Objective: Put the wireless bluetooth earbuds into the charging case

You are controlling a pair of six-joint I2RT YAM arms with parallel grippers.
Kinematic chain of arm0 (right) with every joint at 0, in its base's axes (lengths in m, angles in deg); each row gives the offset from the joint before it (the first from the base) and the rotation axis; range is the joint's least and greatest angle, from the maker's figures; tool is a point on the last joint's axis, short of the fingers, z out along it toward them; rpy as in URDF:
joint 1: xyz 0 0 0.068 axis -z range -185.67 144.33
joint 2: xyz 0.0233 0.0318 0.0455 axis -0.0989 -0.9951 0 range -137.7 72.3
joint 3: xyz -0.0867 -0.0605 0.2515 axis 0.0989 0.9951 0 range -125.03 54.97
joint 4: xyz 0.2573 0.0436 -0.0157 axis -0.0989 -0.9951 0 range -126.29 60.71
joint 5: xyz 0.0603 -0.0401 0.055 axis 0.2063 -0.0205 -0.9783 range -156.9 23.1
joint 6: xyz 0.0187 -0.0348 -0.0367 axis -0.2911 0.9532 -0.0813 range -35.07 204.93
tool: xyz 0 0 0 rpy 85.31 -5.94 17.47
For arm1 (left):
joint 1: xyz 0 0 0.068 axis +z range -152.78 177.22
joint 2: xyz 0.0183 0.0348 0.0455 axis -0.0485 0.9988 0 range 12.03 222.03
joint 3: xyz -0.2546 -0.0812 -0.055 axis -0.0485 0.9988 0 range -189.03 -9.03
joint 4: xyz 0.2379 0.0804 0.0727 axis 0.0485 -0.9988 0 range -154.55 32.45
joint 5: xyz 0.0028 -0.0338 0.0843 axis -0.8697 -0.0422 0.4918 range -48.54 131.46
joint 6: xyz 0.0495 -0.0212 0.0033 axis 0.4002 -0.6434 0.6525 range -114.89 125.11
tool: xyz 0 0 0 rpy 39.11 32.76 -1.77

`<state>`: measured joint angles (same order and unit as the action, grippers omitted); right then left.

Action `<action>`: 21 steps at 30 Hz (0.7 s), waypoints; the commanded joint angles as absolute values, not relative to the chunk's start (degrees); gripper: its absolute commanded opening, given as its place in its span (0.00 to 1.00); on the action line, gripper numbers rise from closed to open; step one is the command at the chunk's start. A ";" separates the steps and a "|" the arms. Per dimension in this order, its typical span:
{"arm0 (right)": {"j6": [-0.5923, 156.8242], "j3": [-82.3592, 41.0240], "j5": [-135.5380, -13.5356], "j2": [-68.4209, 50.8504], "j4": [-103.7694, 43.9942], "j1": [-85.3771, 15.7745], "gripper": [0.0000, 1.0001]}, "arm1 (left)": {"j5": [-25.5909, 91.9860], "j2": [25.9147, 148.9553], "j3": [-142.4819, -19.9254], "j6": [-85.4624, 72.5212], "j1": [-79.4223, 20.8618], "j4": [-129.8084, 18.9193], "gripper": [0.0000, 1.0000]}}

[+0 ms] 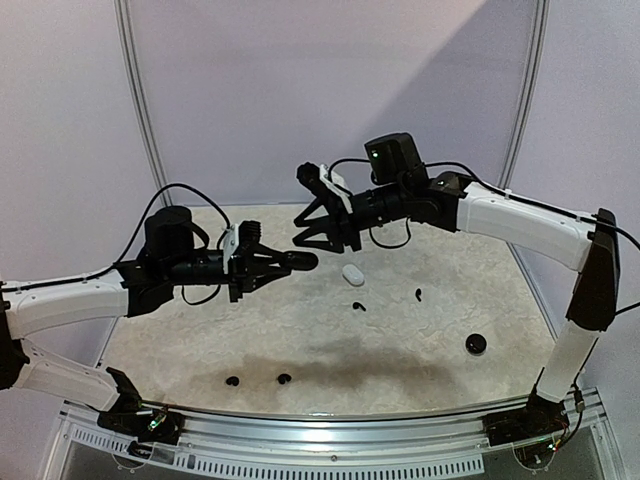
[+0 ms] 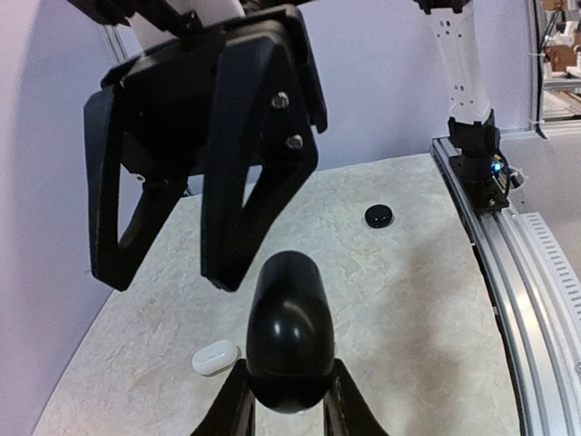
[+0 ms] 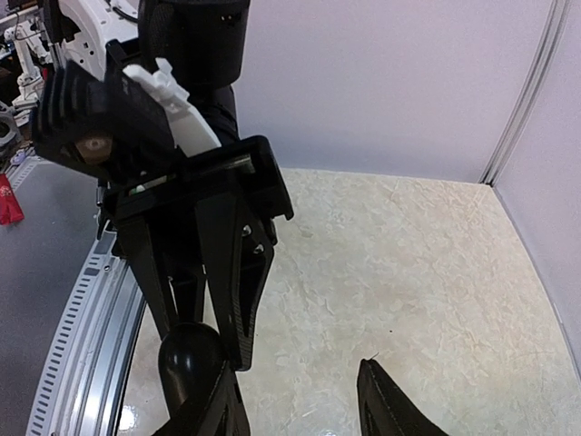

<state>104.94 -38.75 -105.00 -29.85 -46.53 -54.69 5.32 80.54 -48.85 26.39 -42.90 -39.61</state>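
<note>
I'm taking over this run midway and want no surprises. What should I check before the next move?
1. Left pincer shut on the black case: ok.
2. Right pincer open and holding nothing: ok.
3. Right pincer close to the black case: ok, it hangs just beyond it.
4. Black case open to take buds: not ok, it looks shut.
5. Buds in view on the table: ok, four black ones lie loose.
6. White case out of both pincers: ok, it lies on the table.
</note>
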 commanded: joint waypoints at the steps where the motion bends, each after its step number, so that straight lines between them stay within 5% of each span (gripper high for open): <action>1: 106.43 -40.32 -104.72 -30.72 -50.62 -54.81 0.50 | 6.05 79.64 -48.90 20.09 -43.48 -37.11 0.00; 11: 113.14 -33.02 -107.98 -26.02 -47.19 -55.71 0.97 | 9.48 79.35 -48.49 16.58 -43.30 -36.90 0.00; 21: 109.37 -36.66 -93.33 -30.70 -46.76 -57.11 0.95 | 6.60 78.97 -48.23 21.43 -43.61 -37.67 0.00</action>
